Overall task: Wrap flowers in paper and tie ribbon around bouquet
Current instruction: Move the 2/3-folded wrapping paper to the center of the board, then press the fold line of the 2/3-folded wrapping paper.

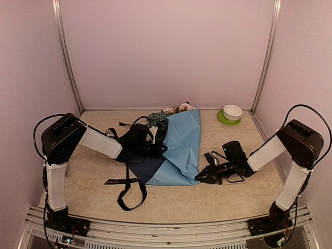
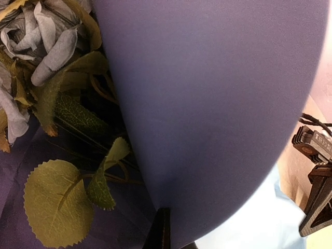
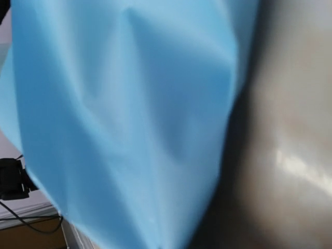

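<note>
**Left fingers** point(image 1: 158, 145): closed, pinching the paper. In the wrist view one dark tip point(image 2: 160, 231) shows at the bottom edge, and the navy face rises from it in a smooth bulge.

**Right fingers** point(image 1: 199, 178): closed on the paper's near right corner. The tips themselves are hidden. The wrist view is filled by the light blue face, softly creased and lifted close to the lens.

**Paper** point(image 1: 184, 142): a thin matte sheet at the worktop's centre. The light blue panel is on top and a navy triangle is exposed at its near left.

**Flowers** point(image 1: 168, 113): lying at the paper's far edge, with pink and blue-grey blooms poking out beyond it. The left wrist view shows grey-blue petals point(image 2: 31, 46) and toothed green leaves on the navy side, just beside the raised fold.

**Ribbon** point(image 1: 128, 194): black, flat and floppy. It loops on the worktop near the paper's near left corner, and one length passes under the left arm.

**Bowl** point(image 1: 233, 111): white and round, standing on a green plate point(image 1: 222, 120) at the far right corner, well apart from the paper. Its contents cannot be made out.

**Worktop** point(image 1: 233, 202): pale and marbled, with bare room near the right arm and along the near edge. It is enclosed by pink walls with metal corner rails.
</note>
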You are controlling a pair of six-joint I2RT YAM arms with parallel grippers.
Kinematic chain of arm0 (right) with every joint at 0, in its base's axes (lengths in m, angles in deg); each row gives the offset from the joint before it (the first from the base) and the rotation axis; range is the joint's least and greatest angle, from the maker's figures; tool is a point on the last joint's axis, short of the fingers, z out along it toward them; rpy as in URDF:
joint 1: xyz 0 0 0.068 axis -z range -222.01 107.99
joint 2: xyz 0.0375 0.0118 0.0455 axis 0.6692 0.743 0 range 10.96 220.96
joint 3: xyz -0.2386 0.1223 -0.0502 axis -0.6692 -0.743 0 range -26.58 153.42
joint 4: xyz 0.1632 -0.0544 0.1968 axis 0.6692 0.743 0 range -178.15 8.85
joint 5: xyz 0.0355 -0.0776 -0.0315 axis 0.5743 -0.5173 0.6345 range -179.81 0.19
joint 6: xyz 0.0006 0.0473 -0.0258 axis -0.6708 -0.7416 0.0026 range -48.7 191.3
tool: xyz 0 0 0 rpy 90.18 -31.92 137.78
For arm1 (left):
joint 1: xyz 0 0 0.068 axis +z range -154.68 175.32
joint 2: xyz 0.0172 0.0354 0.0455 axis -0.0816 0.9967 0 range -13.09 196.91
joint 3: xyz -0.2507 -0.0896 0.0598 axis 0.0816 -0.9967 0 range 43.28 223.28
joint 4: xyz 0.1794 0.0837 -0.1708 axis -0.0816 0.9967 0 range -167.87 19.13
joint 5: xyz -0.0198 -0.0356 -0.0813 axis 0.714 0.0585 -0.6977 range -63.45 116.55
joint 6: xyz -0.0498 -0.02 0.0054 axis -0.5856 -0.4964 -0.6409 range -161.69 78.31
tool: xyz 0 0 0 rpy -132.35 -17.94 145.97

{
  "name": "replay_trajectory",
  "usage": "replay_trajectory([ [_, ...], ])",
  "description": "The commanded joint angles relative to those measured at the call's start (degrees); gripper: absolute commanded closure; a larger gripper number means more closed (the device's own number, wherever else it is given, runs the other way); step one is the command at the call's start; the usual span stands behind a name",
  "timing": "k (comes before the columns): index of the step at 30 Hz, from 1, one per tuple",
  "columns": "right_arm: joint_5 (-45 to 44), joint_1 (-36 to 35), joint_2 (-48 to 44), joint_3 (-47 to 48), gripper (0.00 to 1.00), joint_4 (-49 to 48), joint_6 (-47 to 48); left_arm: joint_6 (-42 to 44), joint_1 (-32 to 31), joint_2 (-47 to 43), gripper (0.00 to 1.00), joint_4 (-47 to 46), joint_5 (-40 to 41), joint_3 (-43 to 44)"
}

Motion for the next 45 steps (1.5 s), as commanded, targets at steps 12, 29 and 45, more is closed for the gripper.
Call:
replay_trajectory([
  [12, -3.2, -4.9, -9.0, -12.6, 1.0, 7.9, 3.0, -4.2, -2.6, -2.9, 1.0, -3.7, 2.5, -8.1],
  [29, -11.7, -11.0, -17.0, -9.5, 1.0, 18.7, 3.4, -3.9, -2.1, -13.8, 0.53, 1.1, 14.9, -10.8],
  [45, -12.5, -11.9, -15.7, -8.4, 1.0, 17.9, 3.2, 7.5, -27.1, -16.8, 0.59, 12.4, 17.1, 0.3],
])
